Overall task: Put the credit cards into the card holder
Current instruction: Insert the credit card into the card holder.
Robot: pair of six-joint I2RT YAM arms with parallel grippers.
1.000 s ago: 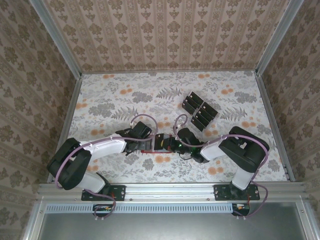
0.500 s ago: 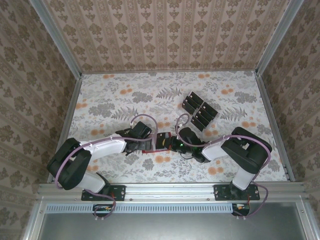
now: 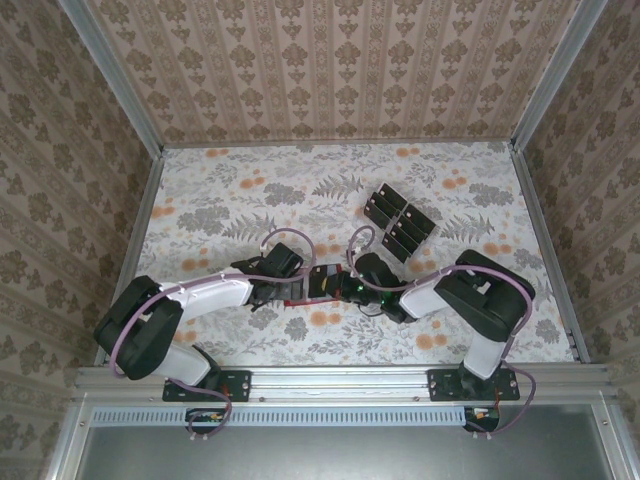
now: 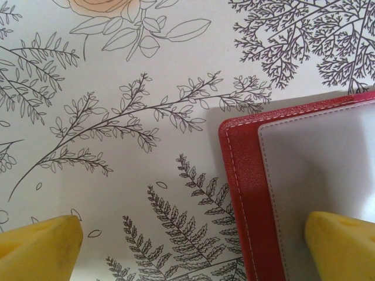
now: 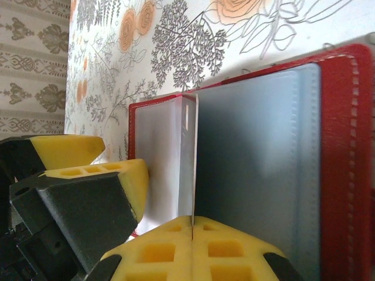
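Credit cards overhead; wrist view: right jaws pinch credit card.

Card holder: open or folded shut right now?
Open: the card holder lies spread, and the right gripper pinches a credit card upright.

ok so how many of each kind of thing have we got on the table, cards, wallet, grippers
small flat black rectangular cards: about 8, too small for an exact count
red leather-like folding wallet: 1
yellow-padded grippers: 2, the left gripper and the right gripper
total: about 11
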